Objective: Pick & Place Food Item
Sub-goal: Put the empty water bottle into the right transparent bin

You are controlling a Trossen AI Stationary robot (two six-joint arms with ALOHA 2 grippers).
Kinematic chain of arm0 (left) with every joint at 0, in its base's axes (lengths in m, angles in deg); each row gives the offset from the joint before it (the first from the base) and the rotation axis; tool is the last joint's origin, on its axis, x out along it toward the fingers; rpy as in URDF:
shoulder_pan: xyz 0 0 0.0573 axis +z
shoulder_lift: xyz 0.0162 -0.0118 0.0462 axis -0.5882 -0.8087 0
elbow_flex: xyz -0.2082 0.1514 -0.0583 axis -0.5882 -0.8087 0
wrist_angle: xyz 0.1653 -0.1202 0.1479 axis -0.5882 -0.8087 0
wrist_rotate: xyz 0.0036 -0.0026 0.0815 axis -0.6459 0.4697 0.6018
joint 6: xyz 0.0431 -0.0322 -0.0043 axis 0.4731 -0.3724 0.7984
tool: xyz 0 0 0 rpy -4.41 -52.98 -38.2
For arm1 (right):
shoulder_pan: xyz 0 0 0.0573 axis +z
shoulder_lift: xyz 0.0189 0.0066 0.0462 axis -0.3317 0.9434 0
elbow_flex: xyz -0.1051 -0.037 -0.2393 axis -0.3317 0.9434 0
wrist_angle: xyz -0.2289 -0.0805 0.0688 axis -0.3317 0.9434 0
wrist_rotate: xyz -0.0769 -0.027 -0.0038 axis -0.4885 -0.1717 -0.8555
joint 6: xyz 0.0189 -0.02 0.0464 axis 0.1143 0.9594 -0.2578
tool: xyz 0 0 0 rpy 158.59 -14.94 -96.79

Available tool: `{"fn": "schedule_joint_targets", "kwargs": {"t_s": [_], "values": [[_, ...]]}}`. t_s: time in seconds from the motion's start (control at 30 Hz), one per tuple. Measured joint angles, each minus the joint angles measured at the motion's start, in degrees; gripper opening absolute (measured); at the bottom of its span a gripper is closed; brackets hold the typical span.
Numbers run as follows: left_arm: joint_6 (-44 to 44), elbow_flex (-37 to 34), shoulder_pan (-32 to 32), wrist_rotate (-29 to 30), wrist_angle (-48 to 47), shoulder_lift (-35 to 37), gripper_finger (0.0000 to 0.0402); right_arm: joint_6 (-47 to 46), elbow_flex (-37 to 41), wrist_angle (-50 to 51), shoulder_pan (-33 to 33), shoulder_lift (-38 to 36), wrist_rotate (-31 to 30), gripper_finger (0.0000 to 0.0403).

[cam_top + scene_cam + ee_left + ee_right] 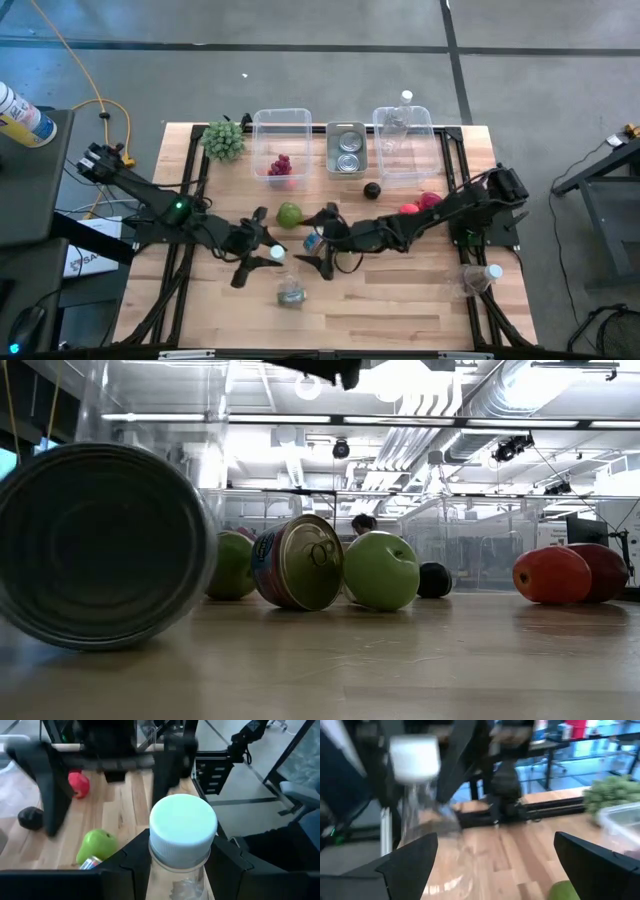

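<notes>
A clear plastic bottle with a white cap [183, 827] stands between the fingers of my left gripper [182, 870], which is shut on it left of the table's middle [266, 250]. My right gripper [500, 865] is open and empty, facing the bottle [417, 795] from the table's right, over a small can [313, 240]. A green apple [290, 213] rests on the table just beyond them. Purple grapes [280, 166] lie in a clear bin [281, 120] at the back. My left gripper pinches the bottle's neck [180, 862] just under the white cap, one finger on each side. The fingers come roughly level from the table's left. The bottle stands upright with its cap up. Whether its base is on the table does not show.
A metal tray with two cans [347, 150] and a second clear bin [405, 150] stand at the back. Red fruits [420, 204], a dark ball [372, 190], a green bunch [225, 140], a can [291, 295] near the front, and another bottle [480, 277] at the right.
</notes>
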Motion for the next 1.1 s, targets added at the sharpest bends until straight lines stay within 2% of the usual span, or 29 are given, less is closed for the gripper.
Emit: {"fn": "schedule_joint_targets", "kwargs": {"t_s": [0.23, 0.37, 0.5, 0.57, 0.67, 0.77, 0.93, 1.1], "values": [[-0.25, 1.85, 1.41, 0.78, 0.03, -1.84, 0.0147, 8.29, 0.06, -5.14, 1.07, 1.49, 2.26, 0.0391], [1.38, 1.89, 3.03, 4.96, 0.06, -1.84, 0.0147, 8.28, 0.02, -5.94, 1.29, 1.49, 4.33, 0.0391], [1.66, 1.91, 4.61, 5.52, -1.12, -1.84, 0.0147, 9.58, 0.02, -5.98, 1.01, 1.51, 8.32, 0.0391], [2.40, 1.91, 5.22, 5.18, -1.17, -1.84, 0.0147, 10.97, 0.02, -6.48, 1.07, 1.52, 6.71, 0.0391], [3.40, 1.93, 5.96, 5.78, -0.85, -1.80, 0.0147, 12.67, -0.01, -7.03, 0.33, 1.52, 1.17, 0.0391], [3.64, 1.93, 6.45, 5.78, -0.57, -1.84, 0.0147, 11.35, -0.01, -4.91, -1.10, 1.52, -3.13, 0.0391], [3.82, 1.93, 6.44, 5.18, -0.27, -1.84, 0.0147, 8.62, 0.01, -5.08, -2.69, 1.58, 5.96, 0.0391], [3.84, 1.91, 6.29, 4.54, 0.93, -2.55, 0.0147, 7.99, 0.02, -7.29, -3.69, 2.52, 4.72, 0.0391]]}}
